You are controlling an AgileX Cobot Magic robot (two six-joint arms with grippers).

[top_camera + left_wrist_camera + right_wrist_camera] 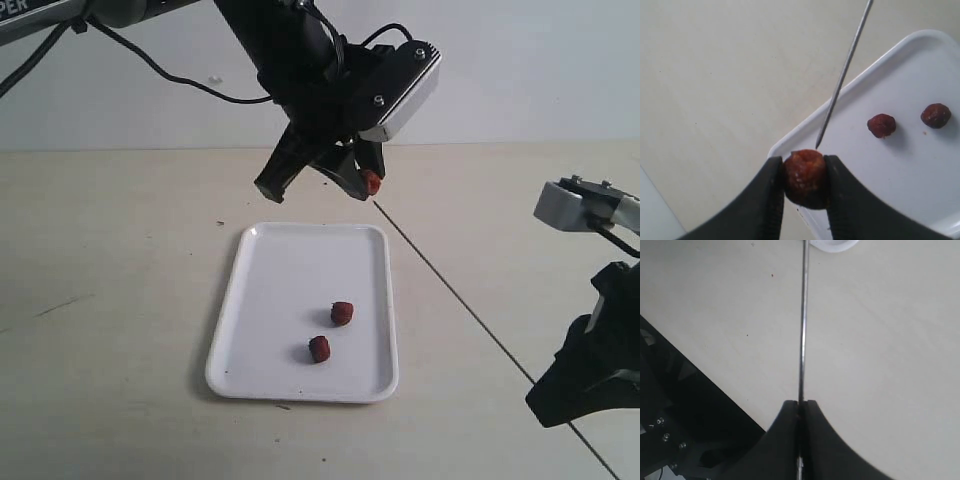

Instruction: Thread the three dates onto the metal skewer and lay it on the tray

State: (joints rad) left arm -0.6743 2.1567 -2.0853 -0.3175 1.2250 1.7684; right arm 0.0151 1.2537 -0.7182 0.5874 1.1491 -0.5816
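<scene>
Left claw: clamped on one date, a black finger pressing it from each side; raised above the bench, over the tray's far rim.
Right claw: jaws together on the skewer, pinching it near one end; raised over the right side of the bench, well apart from the tray.
Held date: between the left claw's fingertips, clear of the tray surface.
Skewer: straight, running from the right claw toward the held date. Its pointed tip stands right at the date's face; whether it touches or has gone in cannot be told.
Tray: flat on the bench, about mid-bench, long sides running away from the exterior camera.
First loose date: on the tray, right of its middle, clear of the rim.
Second loose date: near the first and closer to the front rim, not touching it.
Open room: the tray's left half and far half are bare. Wide bare bench lies left of the tray, with a narrower strip between the tray and the right claw.
Edges: the bench's back edge meets a pale wall. The right wrist view shows black robot hardware close to the right claw, over the bench.
Cut off: the right arm runs out of the exterior view's right edge and the left arm out of its top. The right wrist view catches only a sliver of the tray.
Hard to make out: a dark line crosses the bench from below the held date toward the right claw; skewer or seam, cannot tell.
</scene>
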